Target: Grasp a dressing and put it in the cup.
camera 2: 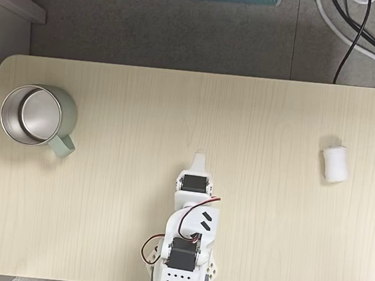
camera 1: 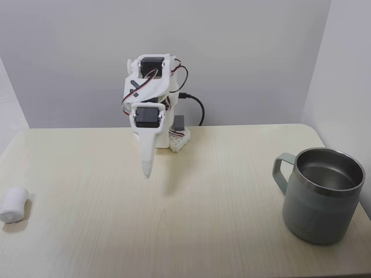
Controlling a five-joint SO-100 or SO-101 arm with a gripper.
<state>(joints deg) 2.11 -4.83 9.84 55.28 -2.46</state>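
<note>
A: What is the biggest thing here?

B: The table [camera 2: 97, 238], of pale wood, with rounded corners. On it stands the arm [camera 2: 186, 248], white with black motors, at the middle of one long edge.

A: And the cup?

B: The cup [camera 1: 322, 197] stands upright near one end of the table, at the right in a fixed view and at the left [camera 2: 34, 116] in the view from above. It is grey-green with a shiny steel rim. Its handle [camera 1: 280, 171] points toward the middle of the table. I see only bare steel inside.

A: Where is the pincer?

B: The pincer [camera 1: 148, 174] points down above the middle of the table, its tip well above the surface. The fingers look pressed together into one white point, with nothing between them. From above [camera 2: 200, 156] only a small tip shows.

A: And the dressing?

B: The dressing [camera 1: 14, 204] lies on its side near the end of the table opposite the cup. It is well apart from the pincer. From above [camera 2: 335, 163] it is at the right, close to the short edge.
</note>
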